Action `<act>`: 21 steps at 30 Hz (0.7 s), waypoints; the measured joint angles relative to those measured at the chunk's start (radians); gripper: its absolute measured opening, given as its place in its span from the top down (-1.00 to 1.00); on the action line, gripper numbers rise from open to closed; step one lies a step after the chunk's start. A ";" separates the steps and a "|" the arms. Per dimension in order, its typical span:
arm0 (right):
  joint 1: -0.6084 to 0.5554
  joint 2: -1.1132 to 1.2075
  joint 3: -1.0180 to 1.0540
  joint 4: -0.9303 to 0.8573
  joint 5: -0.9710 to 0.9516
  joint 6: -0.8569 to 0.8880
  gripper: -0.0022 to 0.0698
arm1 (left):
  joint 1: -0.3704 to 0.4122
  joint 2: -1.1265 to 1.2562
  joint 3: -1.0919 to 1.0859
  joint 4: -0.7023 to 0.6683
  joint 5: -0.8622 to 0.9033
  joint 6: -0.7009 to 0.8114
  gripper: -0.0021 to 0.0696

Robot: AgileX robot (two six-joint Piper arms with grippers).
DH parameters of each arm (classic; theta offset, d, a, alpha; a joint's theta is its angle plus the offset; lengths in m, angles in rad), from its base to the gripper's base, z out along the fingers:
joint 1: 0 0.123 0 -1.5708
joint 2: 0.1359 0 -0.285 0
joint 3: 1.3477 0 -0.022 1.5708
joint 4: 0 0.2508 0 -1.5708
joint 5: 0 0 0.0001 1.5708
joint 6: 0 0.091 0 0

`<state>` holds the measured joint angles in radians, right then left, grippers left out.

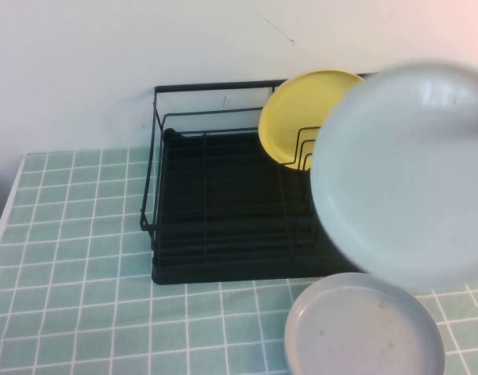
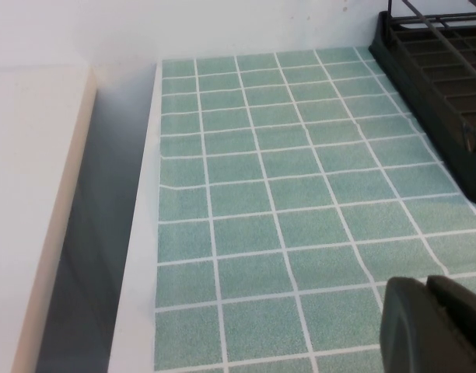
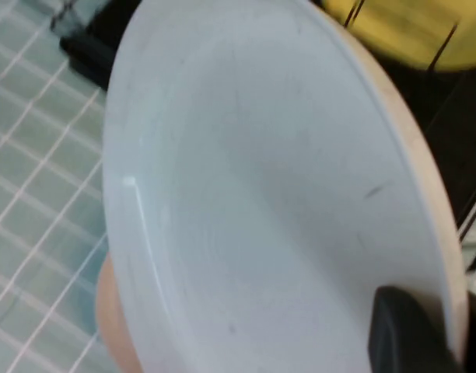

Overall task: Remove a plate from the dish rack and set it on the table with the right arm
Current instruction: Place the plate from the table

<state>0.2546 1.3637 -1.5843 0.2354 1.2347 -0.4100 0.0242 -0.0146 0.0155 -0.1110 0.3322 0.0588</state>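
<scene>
The white plate (image 1: 403, 172) hangs tilted in the air above the right end of the black dish rack (image 1: 215, 203), blurred in the high view. It fills the right wrist view (image 3: 261, 194), where my right gripper (image 3: 448, 326) is shut on its rim, one dark finger (image 3: 409, 334) lying on the plate's inner face. The plate hides almost all of the right arm in the high view. My left gripper (image 2: 428, 311) hovers shut and empty over the green tiled table (image 2: 285, 194), to the left of the rack (image 2: 432, 70).
A yellow plate (image 1: 297, 109) stands upright in the rack's wire dividers, just behind the lifted plate. A dull grey plate (image 1: 364, 328) lies flat on the table in front of the rack's right end. The table's left edge (image 2: 145, 233) drops off beside the left gripper.
</scene>
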 joint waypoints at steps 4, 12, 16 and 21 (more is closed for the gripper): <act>0.000 -0.054 0.182 0.019 -0.002 0.025 0.71 | 0.000 0.000 0.000 0.000 0.000 0.000 0.95; 0.000 -0.125 0.583 0.111 -0.259 0.072 0.71 | 0.000 0.000 0.000 0.000 0.000 0.000 0.95; -0.006 -0.075 0.733 0.185 -0.413 0.075 0.71 | 0.000 0.000 0.000 0.000 0.000 0.000 0.95; -0.012 0.032 0.763 0.195 -0.487 0.079 0.71 | 0.000 0.000 0.000 0.000 0.000 0.000 0.95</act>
<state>0.2422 1.3961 -0.8218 0.4303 0.7479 -0.3310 0.0242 -0.0146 0.0155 -0.1110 0.3322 0.0588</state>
